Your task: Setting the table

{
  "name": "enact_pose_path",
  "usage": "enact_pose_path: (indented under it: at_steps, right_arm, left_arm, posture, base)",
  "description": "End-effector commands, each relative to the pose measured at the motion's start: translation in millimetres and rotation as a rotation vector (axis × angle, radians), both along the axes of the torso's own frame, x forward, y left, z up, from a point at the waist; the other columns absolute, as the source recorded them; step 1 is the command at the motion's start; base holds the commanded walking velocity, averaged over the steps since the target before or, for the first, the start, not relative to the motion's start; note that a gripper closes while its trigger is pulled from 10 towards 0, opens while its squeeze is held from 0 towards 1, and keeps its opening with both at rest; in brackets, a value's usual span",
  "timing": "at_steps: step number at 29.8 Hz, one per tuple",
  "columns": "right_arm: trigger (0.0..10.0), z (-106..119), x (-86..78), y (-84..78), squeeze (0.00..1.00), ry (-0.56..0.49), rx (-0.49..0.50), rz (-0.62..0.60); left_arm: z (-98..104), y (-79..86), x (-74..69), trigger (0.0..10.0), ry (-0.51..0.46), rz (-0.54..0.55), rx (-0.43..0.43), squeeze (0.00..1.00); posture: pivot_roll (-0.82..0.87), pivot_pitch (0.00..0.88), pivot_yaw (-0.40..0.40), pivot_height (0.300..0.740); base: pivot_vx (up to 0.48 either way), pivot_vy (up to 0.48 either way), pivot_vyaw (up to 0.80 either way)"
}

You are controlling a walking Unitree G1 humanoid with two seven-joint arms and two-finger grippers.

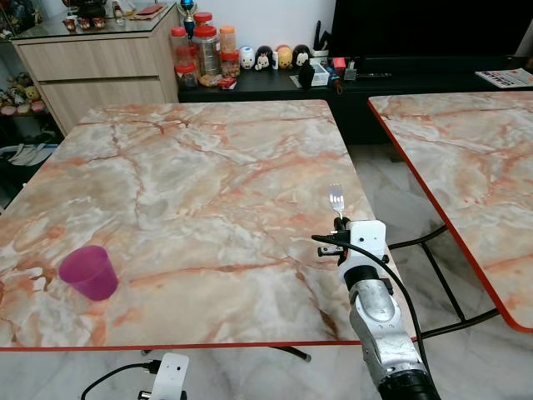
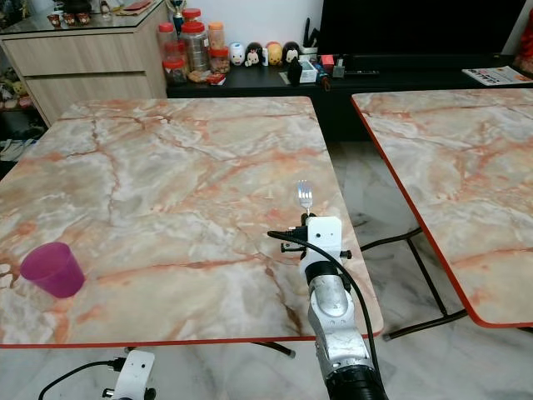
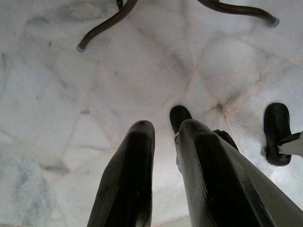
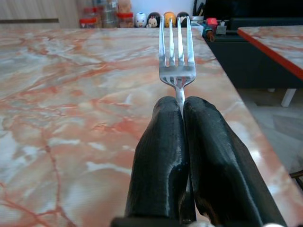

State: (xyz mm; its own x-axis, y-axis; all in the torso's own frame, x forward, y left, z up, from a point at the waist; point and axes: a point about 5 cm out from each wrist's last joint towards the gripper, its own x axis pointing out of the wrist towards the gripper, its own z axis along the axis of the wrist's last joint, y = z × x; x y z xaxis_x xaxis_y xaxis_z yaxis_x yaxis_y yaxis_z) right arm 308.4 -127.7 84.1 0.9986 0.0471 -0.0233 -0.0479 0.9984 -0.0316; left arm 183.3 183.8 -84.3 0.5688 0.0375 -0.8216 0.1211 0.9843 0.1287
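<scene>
Above the orange-veined marble table (image 1: 200, 167), at five o'clock, right gripper (image 4: 182, 111) pinches a silver metal fork (image 4: 176, 52), tines forward; purple plastic cup (image 1: 88, 272) sits at eight o'clock.

Head pair: high, looking forward and down; both eyes share the marble worktop (image 1: 208, 183) and the second worktop (image 2: 450, 167).
Right wrist: low over the worktop, close behind the right tool (image 4: 182, 106), facing the far shelf.
Left wrist: below worktop height, facing down at the floor (image 3: 71, 94).
</scene>
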Motion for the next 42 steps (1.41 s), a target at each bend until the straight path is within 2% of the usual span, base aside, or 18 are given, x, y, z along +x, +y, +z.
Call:
enact_pose_path:
  at_steps: [1,18,28,33,37,39,42]
  right_arm:
    - [10.0,7,0.9,-1.4,0.0,-0.037,0.006,0.0]
    - [10.0,2,1.1,-8.9,0.0,-0.013,-0.027,-0.021]
    - [10.0,0,0.5,-12.7,0.0,0.0,-0.031,-0.037]
    - [10.0,-15,-1.7,-17.1,0.0,0.071,-0.007,-0.059]
    - [10.0,-18,-2.5,-18.4,0.0,0.083,-0.003,-0.066]
    - [10.0,-36,-7.5,-24.8,0.0,0.176,0.018,-0.066]
    - [10.0,-51,-13.7,-34.6,0.0,0.231,0.029,-0.082]
  left_arm:
    - [1,-0.5,1.2,10.0,-0.005,-0.016,0.015,0.0]
    - [0,-0.7,0.6,10.0,-0.003,-0.021,0.018,0.0]
    - [0,0.0,0.3,10.0,-0.003,-0.009,0.016,0.0]
    - [0,0.3,-0.5,10.0,-0.001,-0.006,0.013,0.0]
    - [0,0.4,-0.8,10.0,-0.001,-0.006,0.013,0.0]
    - [-1,0.2,-1.2,10.0,0.003,-0.007,0.006,0.0]
    - [-1,0.2,-1.0,10.0,0.004,-0.006,0.002,0.0]
  posture:
    - [-0.09,0.0,0.021,0.74]
    - [-0.1,0.0,0.014,0.74]
    - [-0.1,0.0,0.014,0.74]
    - [-0.09,0.0,0.017,0.74]
    - [-0.09,0.0,0.017,0.74]
    - [-0.09,0.0,0.019,0.74]
    - [-0.09,0.0,0.018,0.74]
  base:
    - [0.0,-0.375,0.0]
    - [0.0,-0.358,0.0]
    - [0.0,0.0,0.0]
    - [0.0,0.0,0.0]
    - [0.0,0.0,0.0]
    - [0.0,0.0,0.0]
    - [0.0,0.0,0.0]
